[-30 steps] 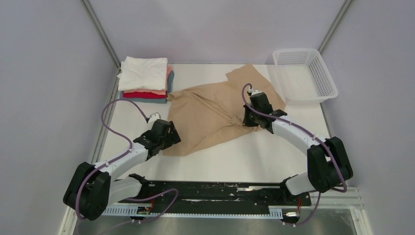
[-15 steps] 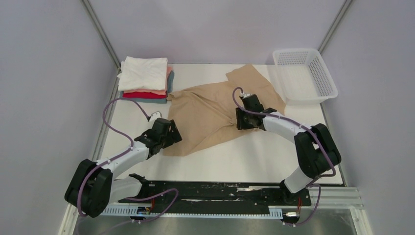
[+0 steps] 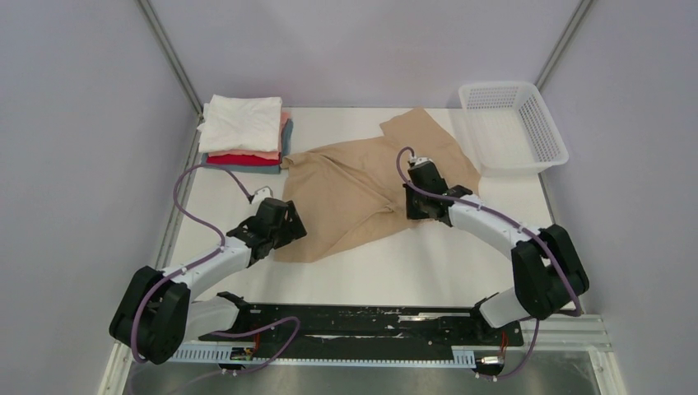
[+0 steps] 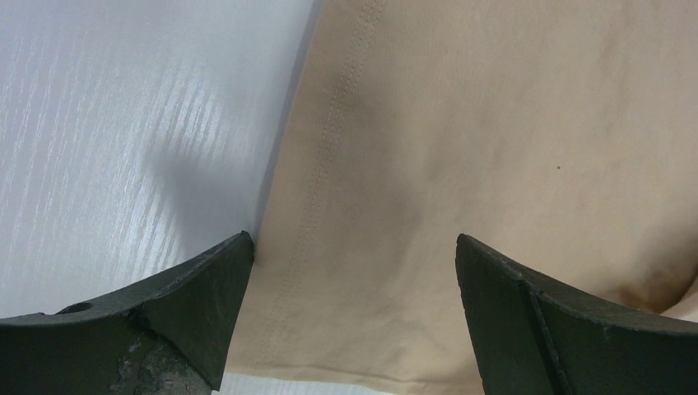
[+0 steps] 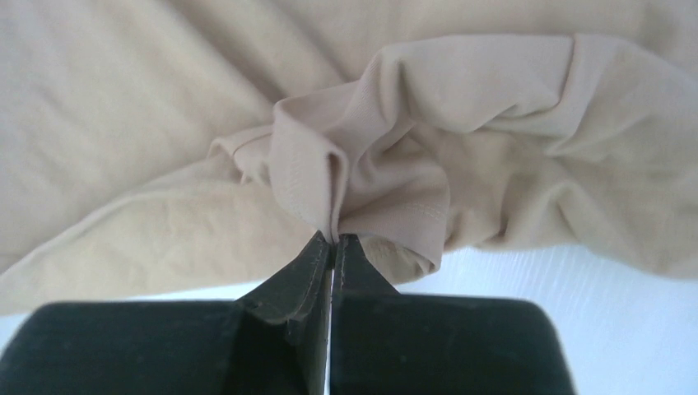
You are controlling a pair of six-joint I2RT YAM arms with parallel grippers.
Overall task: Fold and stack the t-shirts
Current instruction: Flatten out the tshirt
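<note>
A tan t-shirt point(image 3: 354, 193) lies crumpled and spread across the middle of the table. My right gripper point(image 3: 418, 210) is shut on a bunched fold of the tan t-shirt point(image 5: 362, 189) at its near right edge. My left gripper point(image 3: 284, 234) is open, its jaws wide apart over the shirt's near left corner and stitched hem point(image 4: 329, 164). A stack of folded t-shirts point(image 3: 244, 132), white on top of pink, red and blue-grey, sits at the back left.
A white plastic mesh basket point(image 3: 512, 125) stands at the back right, next to the shirt's far sleeve. Grey walls close in on both sides. A black rail point(image 3: 370, 321) runs along the near edge between the arm bases.
My right gripper moved left with the pinched fold, then back a little to the right. The left arm barely moved.
</note>
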